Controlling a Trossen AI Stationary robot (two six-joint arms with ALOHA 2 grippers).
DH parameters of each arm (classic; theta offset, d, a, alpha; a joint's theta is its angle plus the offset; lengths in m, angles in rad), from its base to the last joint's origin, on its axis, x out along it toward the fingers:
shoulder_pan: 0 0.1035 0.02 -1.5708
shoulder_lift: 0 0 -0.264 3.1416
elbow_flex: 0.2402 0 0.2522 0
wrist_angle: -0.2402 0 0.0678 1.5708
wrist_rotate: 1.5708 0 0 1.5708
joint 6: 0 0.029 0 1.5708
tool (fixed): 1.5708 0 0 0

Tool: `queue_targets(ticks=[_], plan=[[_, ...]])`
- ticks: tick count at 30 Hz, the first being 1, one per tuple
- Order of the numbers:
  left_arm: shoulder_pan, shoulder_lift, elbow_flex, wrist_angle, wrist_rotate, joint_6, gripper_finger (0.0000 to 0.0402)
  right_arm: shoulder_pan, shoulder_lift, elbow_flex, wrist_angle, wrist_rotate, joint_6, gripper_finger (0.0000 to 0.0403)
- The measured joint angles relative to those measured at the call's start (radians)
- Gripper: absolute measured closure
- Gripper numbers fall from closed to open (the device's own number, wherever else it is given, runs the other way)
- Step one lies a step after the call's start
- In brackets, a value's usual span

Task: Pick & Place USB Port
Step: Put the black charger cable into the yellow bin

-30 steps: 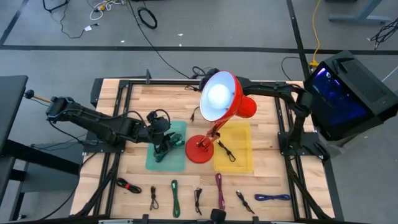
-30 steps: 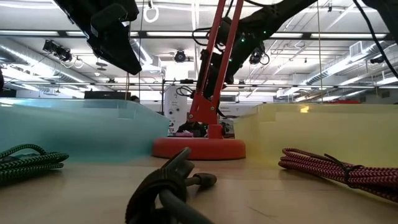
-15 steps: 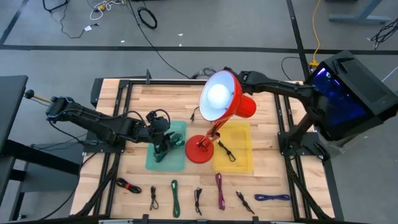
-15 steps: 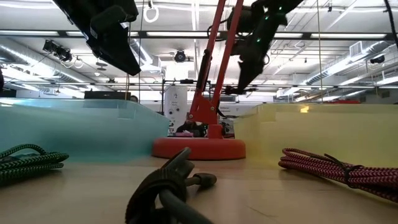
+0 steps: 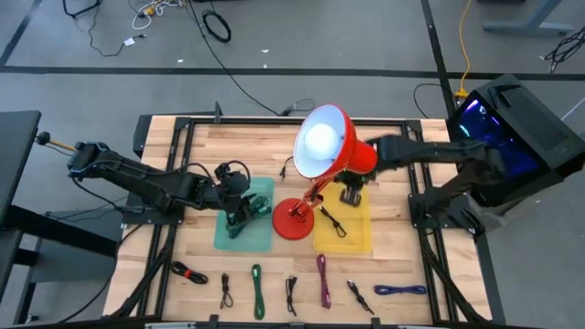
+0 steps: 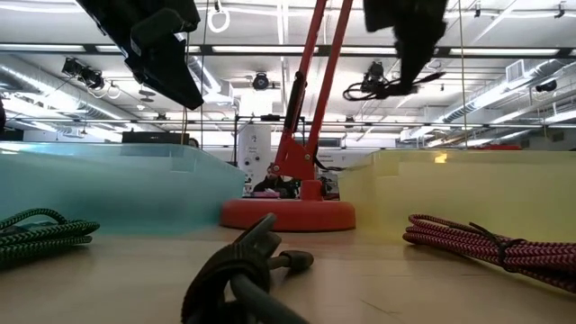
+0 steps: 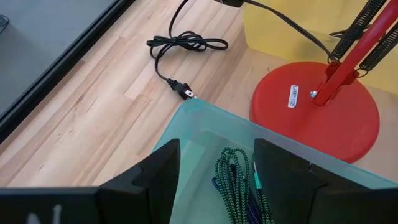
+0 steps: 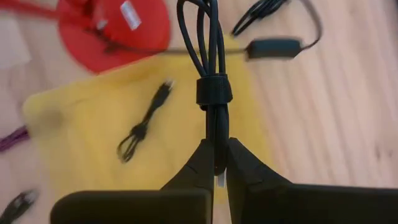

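Right end effector, clenched on a bundled black cable, hangs above the far part of the yellow tray, just beside the red lamp; left end effector, released with its fingers partly open, hangs over the green tray in which a green braided cable lies. Tabletop: light wood, with a row of further bundled cables along its near edge. Lamp: its round red base stands between the two trays, and its own power cord and plug lie on the bare wood behind the green tray. Yellow tray: it already holds one small black cable. Held cable: judged light, limp and non-fragile, its loops stiffened only by the dark band round the middle. The fingers pinch the strands just short of that band, which seems the sound place to hold, since a grip at a loose end would likely let the loops swing. Long axis: in the right wrist view it runs straight forward from the fingers, the looped end pointing away from the wrist; how it is tilted against the tabletop cannot be told.
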Motion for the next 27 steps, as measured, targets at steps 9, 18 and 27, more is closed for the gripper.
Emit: queue_targets(ticks=[9, 18, 27], plan=[[0.000, 0.000, 0.000, 0.001, 0.002, 0.000, 0.0191, 0.295, -0.002, -0.065, -0.005, 0.149, 0.355, 0.0393], [-0.002, 0.000, 0.000, 0.001, 0.003, 0.000, 0.0191, 0.449, -0.001, -0.302, 0.224, 0.225, 0.609, 0.0393], [-0.002, 0.000, 0.000, 0.001, 0.001, 0.001, 0.0191, 0.447, -0.001, -0.364, 0.251, 0.285, 0.691, 0.0369]])
